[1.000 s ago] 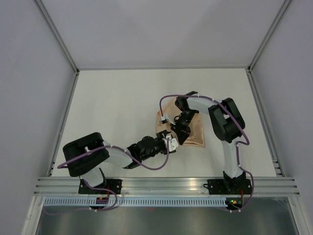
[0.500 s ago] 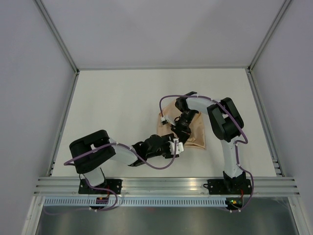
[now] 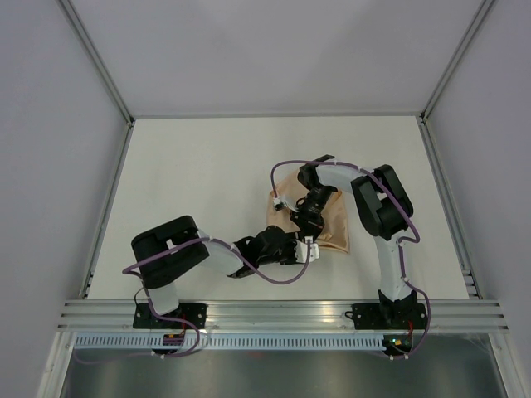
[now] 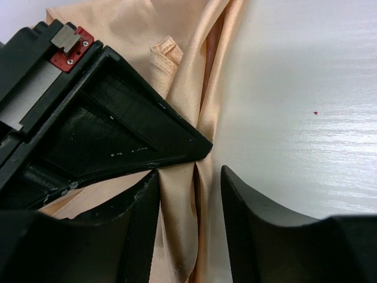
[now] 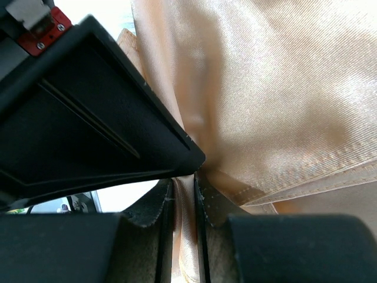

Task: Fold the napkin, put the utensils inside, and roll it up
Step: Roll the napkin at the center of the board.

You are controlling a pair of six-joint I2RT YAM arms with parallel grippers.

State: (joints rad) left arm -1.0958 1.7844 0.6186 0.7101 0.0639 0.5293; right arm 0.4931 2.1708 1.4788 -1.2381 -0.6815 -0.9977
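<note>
Pale cream table (image 3: 191,174), grey-white walls on three sides, metal rail along the near edge. Both arms reach inward and meet right of centre.

Napkin (image 3: 335,230): peach-orange, satiny, lying bunched and folded on the table right of centre, mostly under the right arm. Not flat; several long creases run through it. One small hemmed corner (image 4: 167,49) is turned up near the far side in the left wrist view.

Right gripper (image 5: 182,184): down on the near-left part of the cloth. Its fingers (image 5: 212,212) are almost together, with a thin pleat of napkin pinched between them. A stitched hem (image 5: 330,171) runs across just to the right of the pinch.

Left gripper (image 4: 191,177): comes in low from the left, tip to tip with the right gripper at the napkin's near-left edge. Its fingers (image 4: 247,218) stand apart, straddling a raised ridge of cloth. The ridge lies against the left-hand finger; bare table shows in the gap beside the other finger, so the cloth is not clamped there.

From the top camera the two tips sit just beside each other, too close to tell whether they touch.
</note>
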